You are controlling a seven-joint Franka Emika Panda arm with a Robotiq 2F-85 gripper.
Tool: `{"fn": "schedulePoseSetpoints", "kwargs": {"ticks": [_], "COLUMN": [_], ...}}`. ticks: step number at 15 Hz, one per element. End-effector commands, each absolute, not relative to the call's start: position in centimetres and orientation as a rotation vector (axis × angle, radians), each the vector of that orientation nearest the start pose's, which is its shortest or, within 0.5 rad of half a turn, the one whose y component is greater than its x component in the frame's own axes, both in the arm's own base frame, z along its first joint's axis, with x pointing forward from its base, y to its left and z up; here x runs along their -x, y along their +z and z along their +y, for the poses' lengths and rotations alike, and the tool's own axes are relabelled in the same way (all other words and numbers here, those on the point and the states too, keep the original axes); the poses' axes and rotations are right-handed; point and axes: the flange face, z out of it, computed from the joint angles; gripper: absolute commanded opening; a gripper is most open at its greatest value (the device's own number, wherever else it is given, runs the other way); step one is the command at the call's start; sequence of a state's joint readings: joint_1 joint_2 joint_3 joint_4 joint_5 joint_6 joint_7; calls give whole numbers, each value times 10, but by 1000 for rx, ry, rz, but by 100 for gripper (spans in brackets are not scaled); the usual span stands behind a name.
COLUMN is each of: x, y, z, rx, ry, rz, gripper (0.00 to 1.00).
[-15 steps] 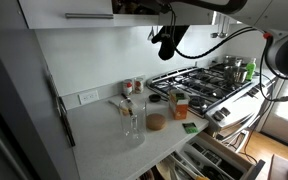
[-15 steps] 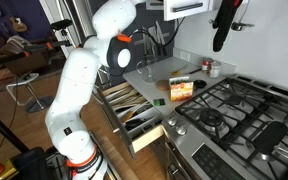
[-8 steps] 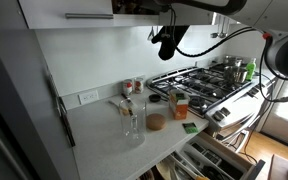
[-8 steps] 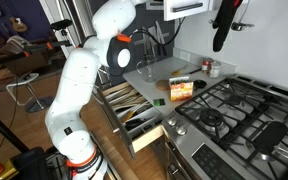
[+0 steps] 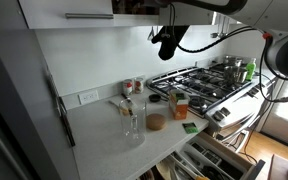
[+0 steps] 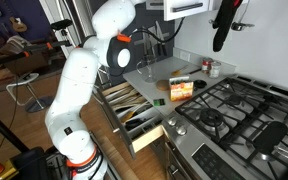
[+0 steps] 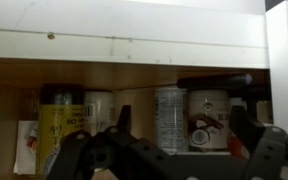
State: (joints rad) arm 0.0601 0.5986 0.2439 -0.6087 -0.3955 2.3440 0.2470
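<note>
the gripper (image 7: 182,135) hangs spread before the upper cabinet (image 7: 134,45), facing the white can (image 7: 209,122) just beside the silver can (image 7: 169,120). the cans stand close, so a finger may knock one down.

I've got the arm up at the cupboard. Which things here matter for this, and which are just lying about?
In hand: open gripper facing the cupboard; yellow tub, ribbed tin and labelled can inside.
Lying about: glass, brown disc, orange box and small jars on the counter; stove; open drawer.
</note>
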Motion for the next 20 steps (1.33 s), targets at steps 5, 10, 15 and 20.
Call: {"fn": "schedulePoseSetpoints", "kwargs": {"ticks": [5,10,15,20], "x": [-687,-687,-702,-714], "y": [821,822,805,789], "z": [114,113,111,109], "rx": [2553,2556,2519,2527], "ry": [-1819,-1834,-1850,-1877], "rz": [-38,-22,-96,-128], "gripper": [100,100,100,100]}}
